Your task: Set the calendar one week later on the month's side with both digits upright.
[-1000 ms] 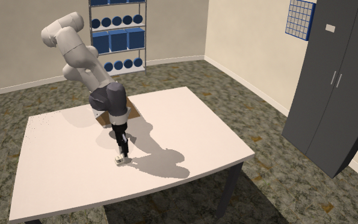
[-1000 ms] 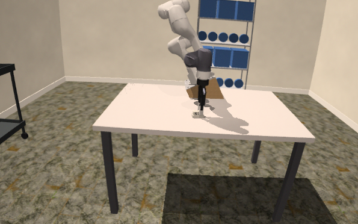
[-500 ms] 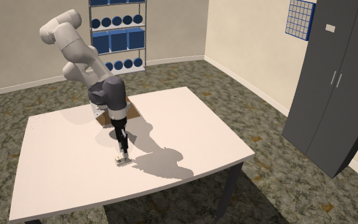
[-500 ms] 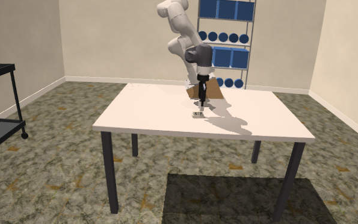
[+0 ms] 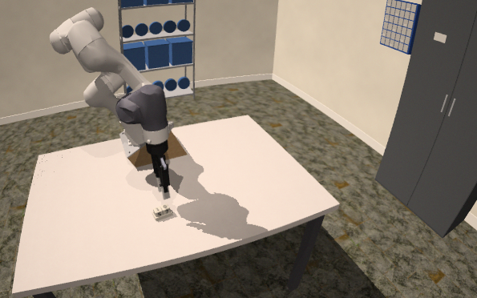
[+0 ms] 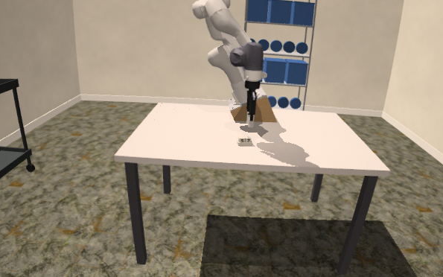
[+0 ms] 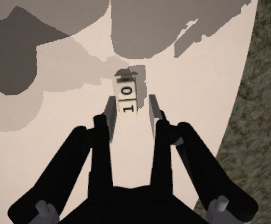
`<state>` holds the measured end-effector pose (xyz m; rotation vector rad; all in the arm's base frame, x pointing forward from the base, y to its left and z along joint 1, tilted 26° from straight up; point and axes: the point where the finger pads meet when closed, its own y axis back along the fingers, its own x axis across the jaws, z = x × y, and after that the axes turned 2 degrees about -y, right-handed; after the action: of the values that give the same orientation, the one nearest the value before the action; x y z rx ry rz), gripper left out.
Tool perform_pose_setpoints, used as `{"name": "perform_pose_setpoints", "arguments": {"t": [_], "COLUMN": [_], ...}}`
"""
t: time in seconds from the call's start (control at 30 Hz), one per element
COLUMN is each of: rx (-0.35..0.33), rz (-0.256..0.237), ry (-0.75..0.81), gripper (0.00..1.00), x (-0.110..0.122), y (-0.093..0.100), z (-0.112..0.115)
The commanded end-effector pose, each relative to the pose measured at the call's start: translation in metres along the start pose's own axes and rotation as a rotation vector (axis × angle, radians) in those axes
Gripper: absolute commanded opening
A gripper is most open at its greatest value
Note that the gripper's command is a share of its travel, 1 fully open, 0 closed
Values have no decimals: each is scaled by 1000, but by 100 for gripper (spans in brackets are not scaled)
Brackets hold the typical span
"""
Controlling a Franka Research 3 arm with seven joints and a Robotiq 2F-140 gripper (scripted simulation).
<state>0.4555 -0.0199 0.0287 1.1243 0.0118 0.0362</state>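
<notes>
The end effector [image 5: 166, 195] hung above the desk [image 5: 86, 232], its fingers part-way apart with nothing between them. The calendar [image 5: 162, 212] sat just in front of it and below, both cubes [image 7: 126, 95] side by side in the tray [image 5: 163, 217], which lay flat on the desk. From the wrist, the cubes' upper faces seemed to read a one and a nought; the digits on the month side were too small to read from any view.

The step in hand looked like backing the open gripper up and away from the calendar. To do it well, the fingers needed to stay open, clear of the cubes and the tray wall, and draw up and away so the tray did not tip or drag
</notes>
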Motion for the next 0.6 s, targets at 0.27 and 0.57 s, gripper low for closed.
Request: {"name": "perform_pose_setpoints", "arguments": {"t": [0.27,0.57], "rx": [-11,-11], "rz": [-22,-22], "ry": [25,25], "gripper": [100,100], "x": [-7,-7], "y": [2,2], "z": [3,3]}}
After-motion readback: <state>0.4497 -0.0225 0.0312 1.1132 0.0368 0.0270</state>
